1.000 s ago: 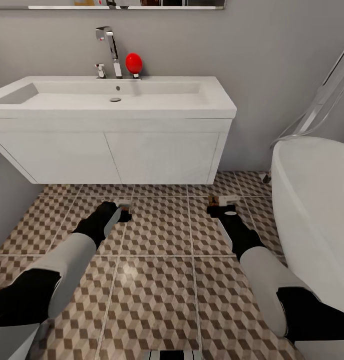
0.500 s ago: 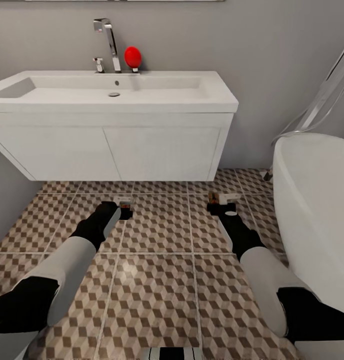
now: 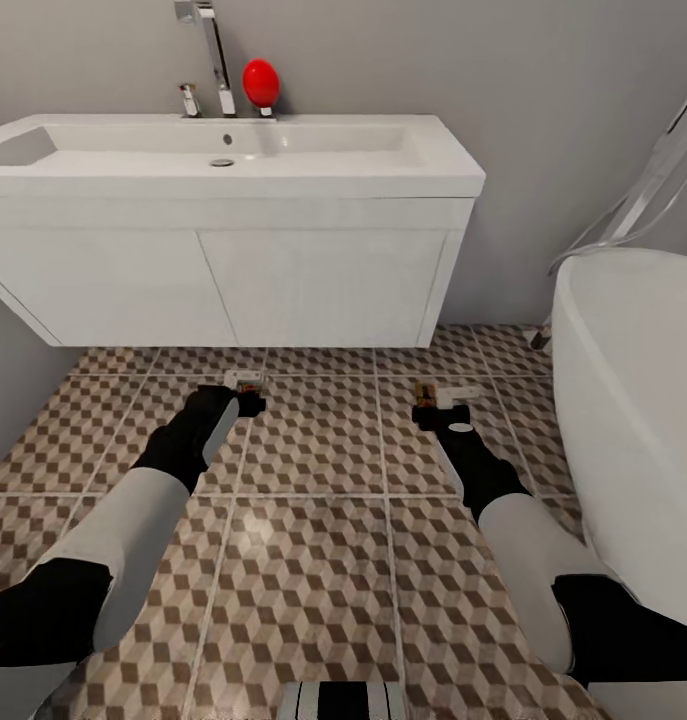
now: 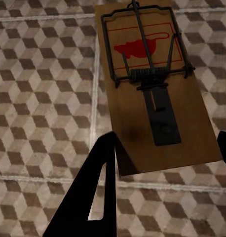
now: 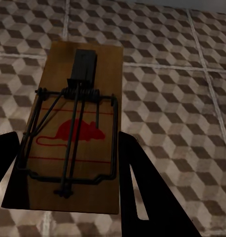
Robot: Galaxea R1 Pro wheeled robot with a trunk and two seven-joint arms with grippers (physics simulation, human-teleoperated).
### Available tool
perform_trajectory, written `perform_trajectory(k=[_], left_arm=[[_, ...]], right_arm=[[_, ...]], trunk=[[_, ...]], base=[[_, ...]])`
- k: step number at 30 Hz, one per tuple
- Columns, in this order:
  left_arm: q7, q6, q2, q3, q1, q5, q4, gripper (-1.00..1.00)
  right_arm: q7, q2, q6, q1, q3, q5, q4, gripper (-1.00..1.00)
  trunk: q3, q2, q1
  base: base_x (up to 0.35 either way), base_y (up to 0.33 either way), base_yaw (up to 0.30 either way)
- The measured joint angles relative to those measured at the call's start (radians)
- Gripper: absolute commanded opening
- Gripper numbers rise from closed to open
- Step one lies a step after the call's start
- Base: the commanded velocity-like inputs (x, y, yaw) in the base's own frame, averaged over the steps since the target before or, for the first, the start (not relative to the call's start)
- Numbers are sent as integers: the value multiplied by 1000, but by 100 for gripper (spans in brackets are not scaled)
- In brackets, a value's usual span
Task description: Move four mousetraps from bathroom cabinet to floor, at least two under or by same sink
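Now at the placing step: left pincer (image 3: 251, 400) and right pincer (image 3: 435, 408) each grasp a mousetrap (image 4: 150, 84) (image 5: 73, 143) low over the bathroom floor (image 3: 313, 560) before the sink (image 3: 233, 160); next, lower and release both.

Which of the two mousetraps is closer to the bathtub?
The mousetrap in the right gripper; the bathtub lies on that side, while the left gripper's mousetrap sits farther away.

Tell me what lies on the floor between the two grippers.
Only bare bathroom floor tiles, seen in the head view. The left gripper and right gripper each hold a mousetrap at their own tips.
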Motion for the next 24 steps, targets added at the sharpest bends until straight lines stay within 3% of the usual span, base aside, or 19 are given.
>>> perform_trajectory(k=[24], left_arm=[[0,-1,0,-2,22,2,-53,-100]], right_arm=[[0,-7,-37,0,-1,0,0,-100]], trunk=[[-113,-168,92]], base=[[0,0,0]])
